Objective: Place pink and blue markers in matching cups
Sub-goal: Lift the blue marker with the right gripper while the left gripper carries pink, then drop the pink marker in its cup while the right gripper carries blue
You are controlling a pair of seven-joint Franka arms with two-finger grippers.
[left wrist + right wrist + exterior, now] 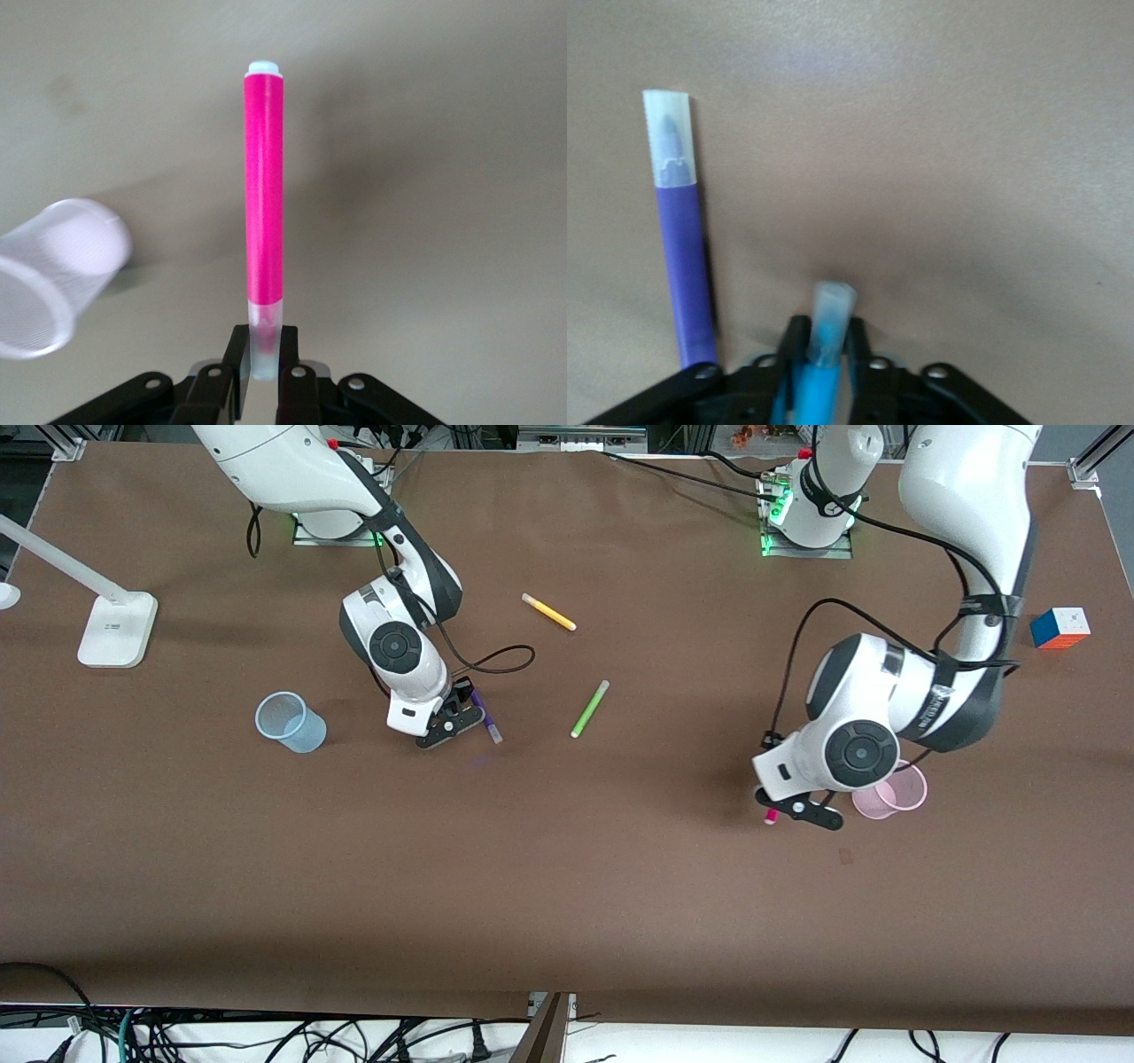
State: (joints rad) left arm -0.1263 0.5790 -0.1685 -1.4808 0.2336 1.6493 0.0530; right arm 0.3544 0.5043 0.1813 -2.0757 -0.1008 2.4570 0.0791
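My left gripper (800, 809) is shut on the pink marker (264, 204), gripping its pale cap end (265, 341). It holds the marker well above the table, right beside the pale pink cup (890, 790). That cup also shows in the left wrist view (53, 274). Only the marker's pink tip (771, 816) shows in the front view. My right gripper (450, 724) is closing on the blue marker (822, 350), which lies on the table. The pale blue cup (290, 723) stands toward the right arm's end of the table, apart from that gripper.
A purple pen (485, 717) lies right beside my right gripper and shows in the right wrist view (682, 257). A green pen (589, 708) and a yellow pen (549, 612) lie mid-table. A colour cube (1060, 627) and a white lamp base (115, 629) sit at the table's ends.
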